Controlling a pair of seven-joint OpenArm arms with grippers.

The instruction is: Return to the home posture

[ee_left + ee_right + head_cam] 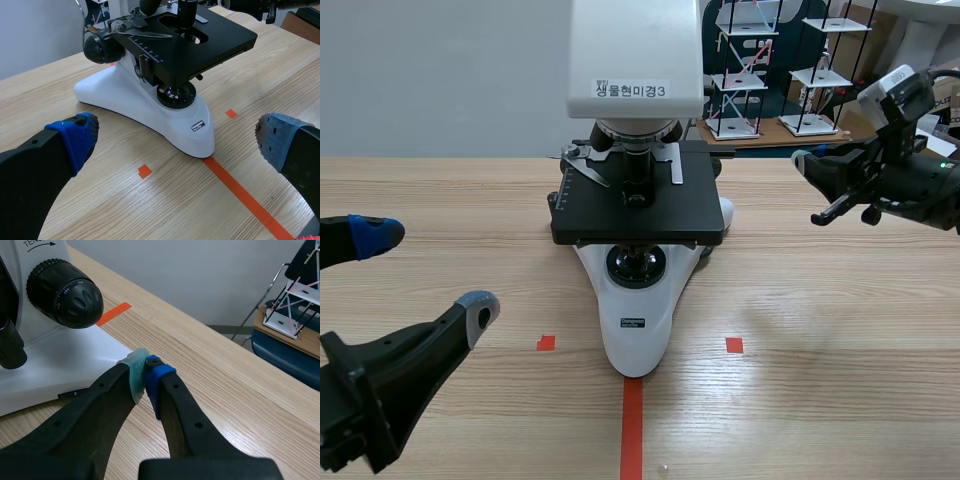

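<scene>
A white microscope (636, 300) with a black stage (638, 205) stands in the middle of the table; its white base (150, 112) lies ahead of my left gripper. My left gripper (425, 275) sits low at the near left, open, its blue pads (75, 137) wide apart with nothing between them. My right gripper (804, 162) hovers to the right of the stage, shut, its pads (145, 375) pressed together on nothing. The black focus knob (65, 292) is just ahead of it and to one side.
Orange-red tape marks (632, 425) lie on the wooden table in front of the microscope. Wire-frame racks (740, 70) stand on a bench beyond the table's far edge. Bare wood spreads at the right front.
</scene>
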